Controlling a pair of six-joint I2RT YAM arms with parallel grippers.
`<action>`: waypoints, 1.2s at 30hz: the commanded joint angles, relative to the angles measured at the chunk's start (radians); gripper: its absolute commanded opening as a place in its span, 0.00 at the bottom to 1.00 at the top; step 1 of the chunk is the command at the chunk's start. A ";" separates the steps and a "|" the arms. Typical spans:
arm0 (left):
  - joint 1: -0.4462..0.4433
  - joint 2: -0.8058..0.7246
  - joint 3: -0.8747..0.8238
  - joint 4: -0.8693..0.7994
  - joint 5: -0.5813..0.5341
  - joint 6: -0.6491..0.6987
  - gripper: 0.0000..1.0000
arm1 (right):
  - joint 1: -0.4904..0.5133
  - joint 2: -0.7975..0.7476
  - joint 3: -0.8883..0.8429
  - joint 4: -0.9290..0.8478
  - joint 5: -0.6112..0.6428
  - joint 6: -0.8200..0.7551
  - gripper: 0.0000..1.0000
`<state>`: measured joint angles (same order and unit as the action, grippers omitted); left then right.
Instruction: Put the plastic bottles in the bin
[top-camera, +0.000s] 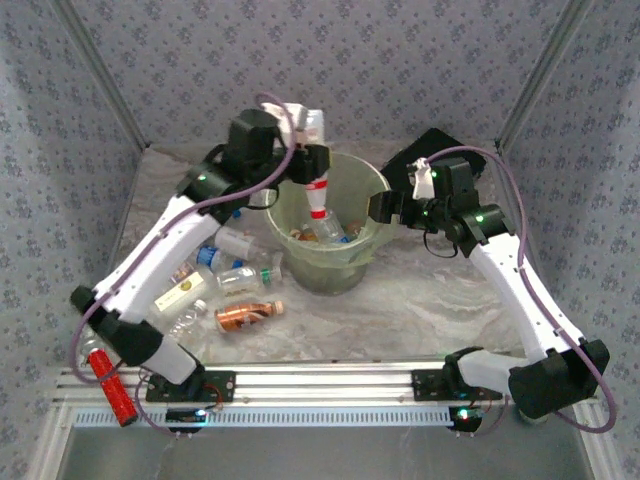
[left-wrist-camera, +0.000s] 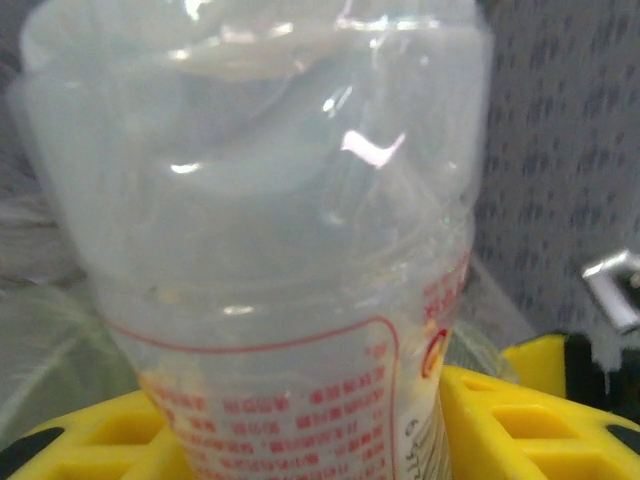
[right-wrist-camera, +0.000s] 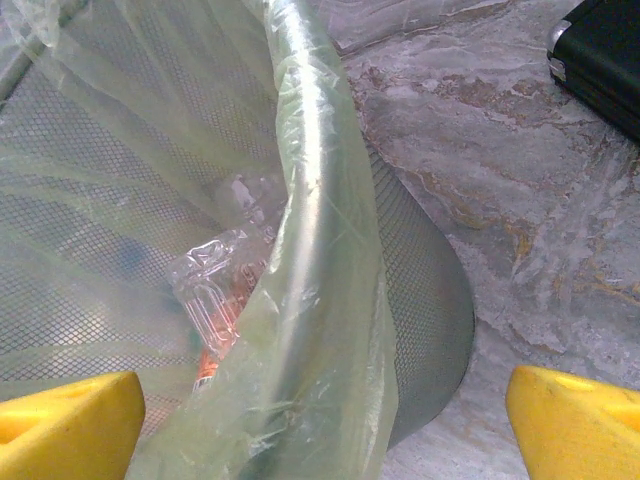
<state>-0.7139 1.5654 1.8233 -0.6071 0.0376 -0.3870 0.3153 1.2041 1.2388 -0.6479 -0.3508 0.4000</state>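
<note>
Pale-green translucent bin (top-camera: 372, 178) held a few small clear bottles (top-camera: 328, 232). Left gripper (top-camera: 308, 162) pinched a clear red-labelled plastic bottle (top-camera: 318, 198) over it, right gripper (top-camera: 383, 207) was spread astride its rim, and about six loose bottles (top-camera: 243, 316) lay beside it, unbinned.

Our fingers (right-wrist-camera: 65, 420) stand wide apart astride the rim of the bin (right-wrist-camera: 310, 250). We see a crumpled bottle (right-wrist-camera: 215, 290) inside, a black box (right-wrist-camera: 605, 50) beyond.
</note>
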 joint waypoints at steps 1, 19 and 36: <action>-0.023 0.079 0.047 -0.123 0.064 0.045 0.51 | 0.006 -0.021 0.011 -0.024 0.019 -0.004 0.95; -0.072 0.173 -0.142 -0.090 0.149 -0.030 0.61 | 0.002 -0.002 0.013 0.001 0.010 -0.009 0.95; -0.078 0.044 -0.151 -0.064 0.057 0.017 0.93 | -0.001 0.004 0.004 0.006 0.009 -0.010 0.95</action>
<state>-0.7902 1.6695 1.6482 -0.6697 0.1307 -0.4019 0.3168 1.2045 1.2388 -0.6533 -0.3439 0.3996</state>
